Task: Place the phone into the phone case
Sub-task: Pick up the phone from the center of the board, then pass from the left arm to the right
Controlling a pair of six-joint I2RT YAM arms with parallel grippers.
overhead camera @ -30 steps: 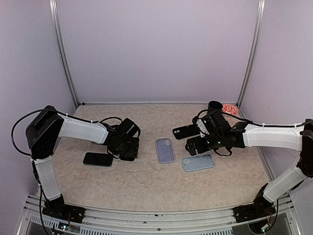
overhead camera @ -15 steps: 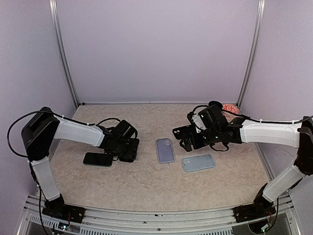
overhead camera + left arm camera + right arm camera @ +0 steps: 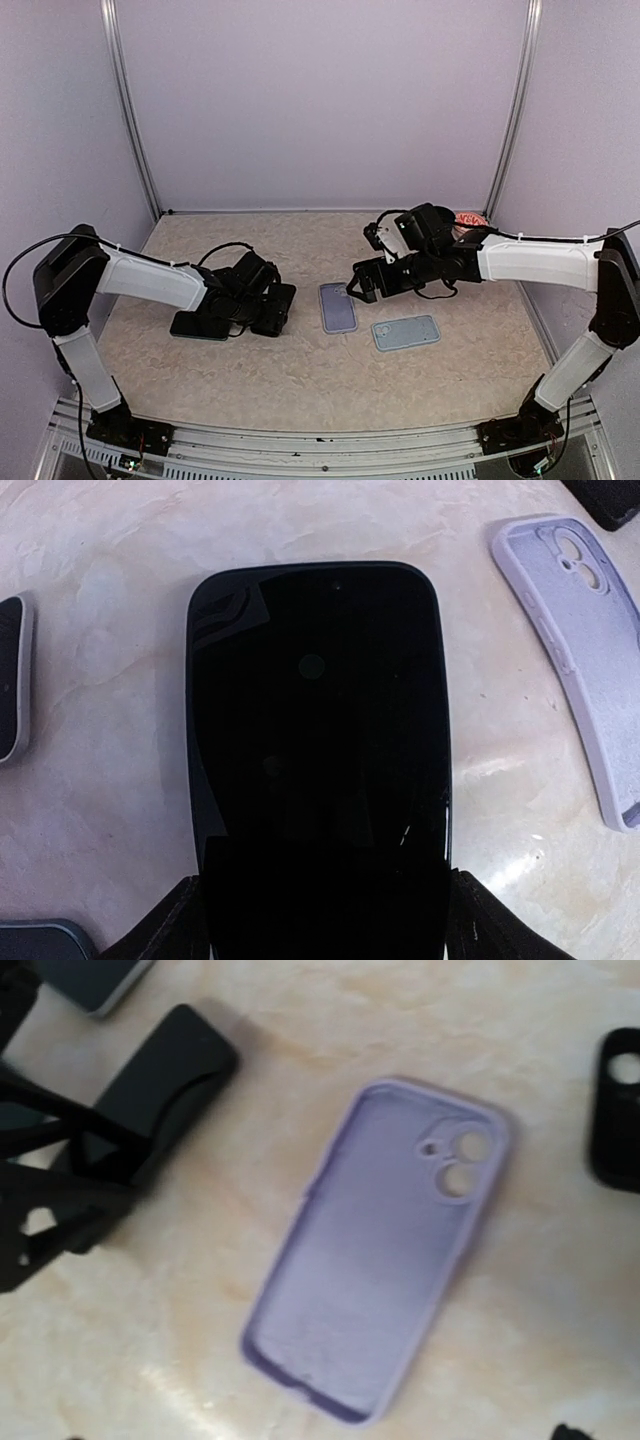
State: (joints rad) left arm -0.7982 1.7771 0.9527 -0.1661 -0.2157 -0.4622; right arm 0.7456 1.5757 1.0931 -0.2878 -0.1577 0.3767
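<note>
Two grippers flanked the lilac case (image 3: 337, 306): our left gripper (image 3: 236, 318) gripped the black phone (image 3: 318, 750); our right gripper (image 3: 362, 287) hovered wide open.

Both arms are showing white sleeved links between chunky black joint housings. The left arm (image 3: 150, 281) is trailing a thin black cable looping off its shoulder block; the right arm (image 3: 535, 262) is carrying a similar cable along its forearm, and both are ending in black wrist assemblies above dark base plates.
</note>
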